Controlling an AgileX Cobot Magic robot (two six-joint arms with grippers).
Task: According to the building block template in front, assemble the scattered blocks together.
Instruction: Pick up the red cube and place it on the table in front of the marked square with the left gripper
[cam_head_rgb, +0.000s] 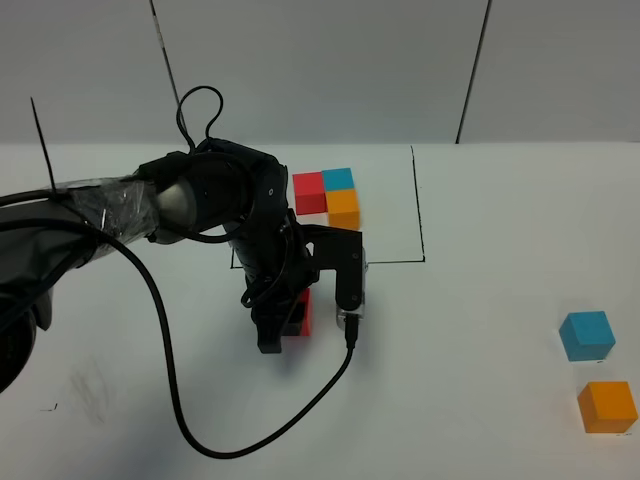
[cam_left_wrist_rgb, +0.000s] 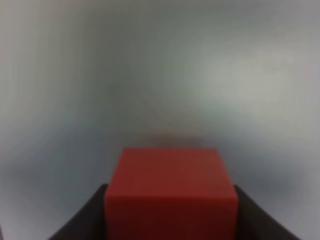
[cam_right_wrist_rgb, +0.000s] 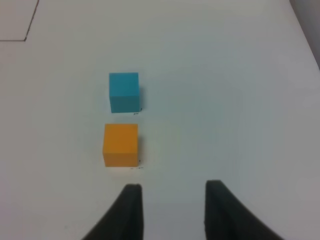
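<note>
The building block template (cam_head_rgb: 330, 195) is an L of red, blue and orange cubes inside a thin black-line rectangle at the back centre. In front of the rectangle, my left gripper (cam_head_rgb: 300, 322) is shut on the loose red cube (cam_head_rgb: 305, 310), low over the table. The left wrist view shows that red cube (cam_left_wrist_rgb: 170, 192) filling the space between the two dark fingers. The loose blue cube (cam_head_rgb: 586, 335) and orange cube (cam_head_rgb: 606, 406) sit one behind the other at the right front. In the right wrist view my right gripper (cam_right_wrist_rgb: 173, 192) hangs open and empty, short of the orange cube (cam_right_wrist_rgb: 120, 145) and blue cube (cam_right_wrist_rgb: 124, 92).
A black cable (cam_head_rgb: 200, 400) loops from the left arm across the table's front left. The rectangle's black line (cam_head_rgb: 418, 200) bounds an area at the back centre of the table. A grey wall stands behind the table's far edge.
</note>
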